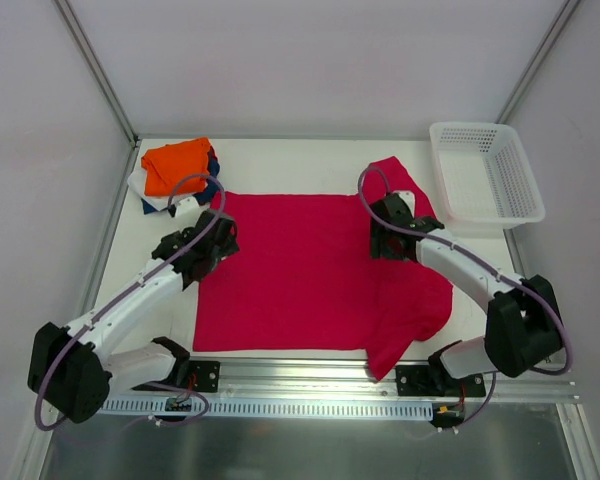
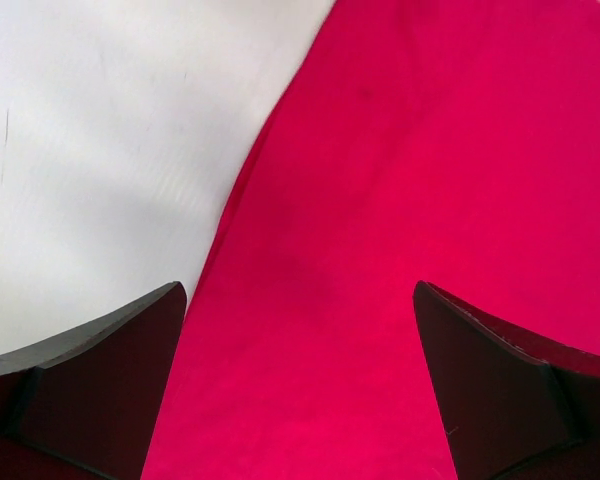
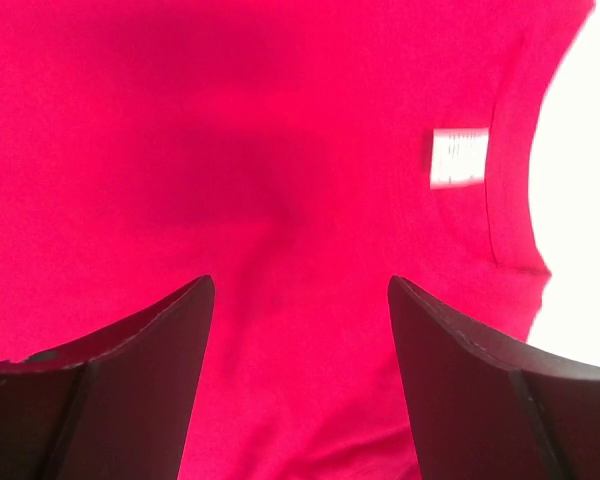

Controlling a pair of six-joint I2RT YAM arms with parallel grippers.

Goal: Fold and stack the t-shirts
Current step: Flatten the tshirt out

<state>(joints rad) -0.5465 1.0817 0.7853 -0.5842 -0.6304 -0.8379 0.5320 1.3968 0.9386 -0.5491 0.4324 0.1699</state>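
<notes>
Beneath both wide-open, empty jaws, seemingly flattening crimson-red t-shirt (image 1: 310, 270) on desk (image 1: 280, 160); next needs edge pinches for folding.

Red t-shirt (image 1: 300, 270): matt cloth, fine knit, smooth with soft creases. Neck label (image 3: 458, 157): white woven fabric. Orange t-shirt (image 1: 177, 163): matt cloth, soft folds. Table (image 1: 280, 160): white, matt, smooth. Basket (image 1: 485, 175): white plastic mesh, slight sheen. Fingers (image 2: 100, 390): black hard plastic, matt, fine layer lines. Front rail (image 1: 310, 375): bare metal, ribbed, dull shine.
</notes>
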